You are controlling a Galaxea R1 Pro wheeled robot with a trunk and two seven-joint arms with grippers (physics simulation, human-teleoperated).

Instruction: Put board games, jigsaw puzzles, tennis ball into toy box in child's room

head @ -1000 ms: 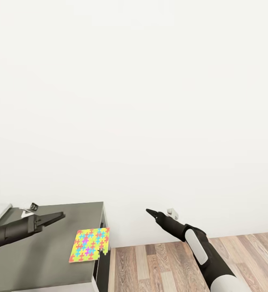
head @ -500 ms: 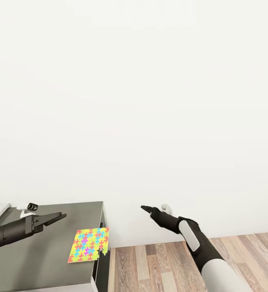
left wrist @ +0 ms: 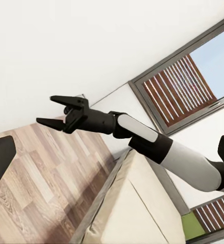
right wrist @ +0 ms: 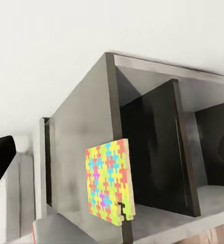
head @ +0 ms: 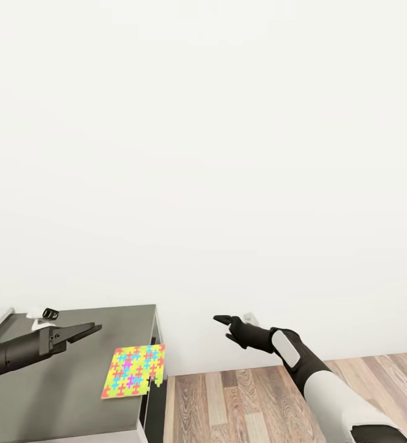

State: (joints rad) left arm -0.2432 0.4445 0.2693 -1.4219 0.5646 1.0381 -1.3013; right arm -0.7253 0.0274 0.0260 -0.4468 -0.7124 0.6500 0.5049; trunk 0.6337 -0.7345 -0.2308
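Right black pincer (head: pixel 223 323), jaws apart and empty, has shifted slightly leftward; left black pincer (head: pixel 87 331) apart above dark grey tabletop (head: pixel 68 381) near neon jigsaw square (head: pixel 132 371).

A plain white wall (head: pixel 228 154) filled most of the head view. Brown-grey wood-plank floor (head: pixel 246 400) ran along its base at the near right. The dark grey surface (head: pixel 61 394) stood at the near left. A window with slatted blinds (left wrist: pixel 178 89) and the cream bed (left wrist: pixel 137 203) showed in the left wrist view.
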